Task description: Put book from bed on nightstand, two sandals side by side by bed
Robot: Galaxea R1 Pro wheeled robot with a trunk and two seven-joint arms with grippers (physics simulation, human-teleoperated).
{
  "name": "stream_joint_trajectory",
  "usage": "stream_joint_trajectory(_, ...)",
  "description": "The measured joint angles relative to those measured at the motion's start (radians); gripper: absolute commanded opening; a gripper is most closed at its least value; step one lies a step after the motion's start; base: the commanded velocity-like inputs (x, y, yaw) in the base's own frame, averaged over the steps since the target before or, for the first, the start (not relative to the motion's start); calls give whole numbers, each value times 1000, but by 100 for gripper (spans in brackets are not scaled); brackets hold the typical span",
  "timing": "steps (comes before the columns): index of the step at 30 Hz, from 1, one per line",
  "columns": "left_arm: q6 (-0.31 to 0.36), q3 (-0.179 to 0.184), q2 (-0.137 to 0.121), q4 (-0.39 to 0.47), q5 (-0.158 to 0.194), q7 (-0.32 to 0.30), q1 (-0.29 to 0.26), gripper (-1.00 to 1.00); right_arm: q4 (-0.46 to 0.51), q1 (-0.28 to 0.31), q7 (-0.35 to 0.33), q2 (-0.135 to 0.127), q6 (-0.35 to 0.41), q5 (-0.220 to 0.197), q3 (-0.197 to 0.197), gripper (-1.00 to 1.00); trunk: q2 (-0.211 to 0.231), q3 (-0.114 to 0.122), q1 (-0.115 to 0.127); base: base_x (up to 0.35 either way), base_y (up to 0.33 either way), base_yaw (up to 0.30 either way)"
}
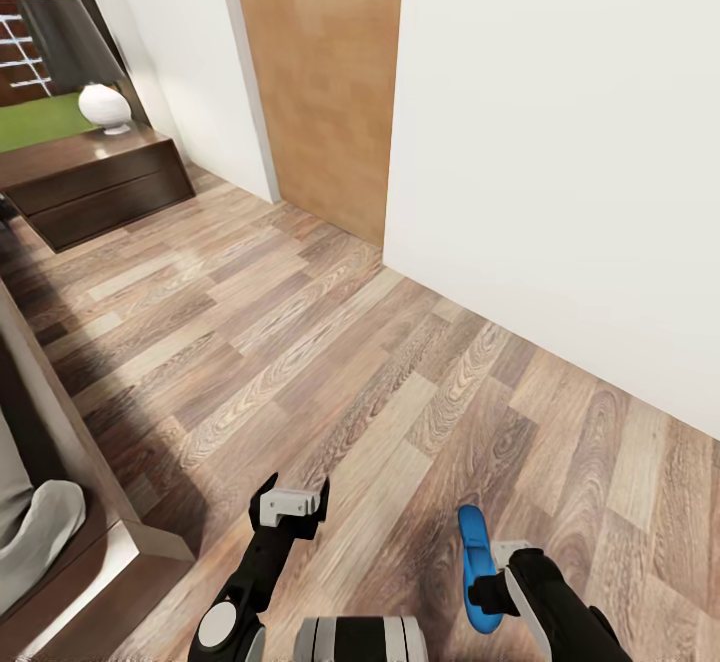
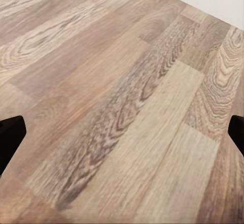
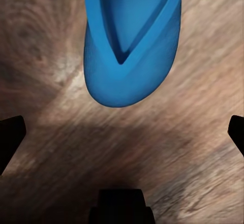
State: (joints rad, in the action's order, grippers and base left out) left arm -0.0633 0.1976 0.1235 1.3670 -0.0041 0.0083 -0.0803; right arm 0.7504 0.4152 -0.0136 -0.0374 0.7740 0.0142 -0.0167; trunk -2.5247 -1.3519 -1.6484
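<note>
Here, blue sandal [image 1: 477, 570] at right tool [image 1: 497, 582], over plank floor [image 1: 330, 362]

Left gripper [image 1: 290, 508] hangs with its fingers [image 2: 11, 137] spread wide; right gripper [image 1: 497, 570] points down, fingers [image 3: 10, 135] likewise parted.

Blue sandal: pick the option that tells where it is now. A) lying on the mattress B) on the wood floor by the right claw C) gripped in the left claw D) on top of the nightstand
B: the blue sandal lies on the wood floor beside the right claw, whose fingertips stand apart around nothing in the right wrist view.
</note>
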Motion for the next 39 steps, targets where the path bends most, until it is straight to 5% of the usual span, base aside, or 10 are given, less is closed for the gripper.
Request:
stream_joint_trajectory(6, 0, 0, 0, 0, 2, -1, 0, 100, -1, 0, 4, 2, -3, 0, -1, 100, -1, -23, -3, 0, 0, 0)
stream_joint_trajectory(39, -1, 0, -1, -1, 2, -1, 1, 100, -1, 0, 4, 3, -4, 1, -3, 100, -1, -23, -2, 57, -3, 0)
